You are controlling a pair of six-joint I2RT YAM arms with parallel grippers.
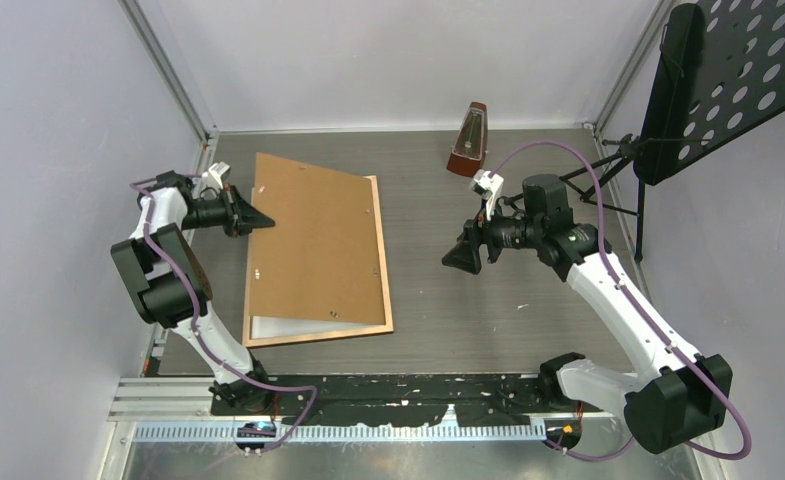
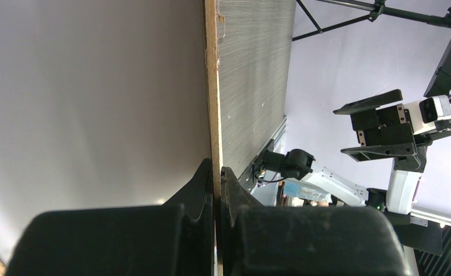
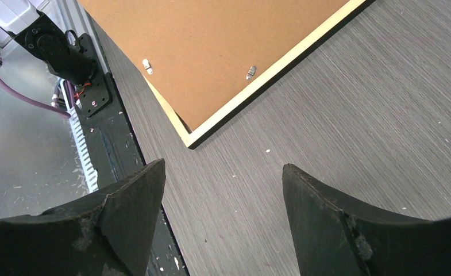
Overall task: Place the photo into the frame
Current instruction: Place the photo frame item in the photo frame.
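Lying on the grey table (image 1: 488, 320) amid pale walls (image 1: 388, 60), the frame (image 1: 318, 337) has its backing sheet (image 1: 313, 240) (tilted up) pinched by the left gripper (image 1: 268, 222); rightward, the right gripper (image 1: 460, 252) gapes.

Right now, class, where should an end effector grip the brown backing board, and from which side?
The backing board's raised left edge, from the left: the thin sheet tilts up there, clear of the frame. The left end effector pinches it there.
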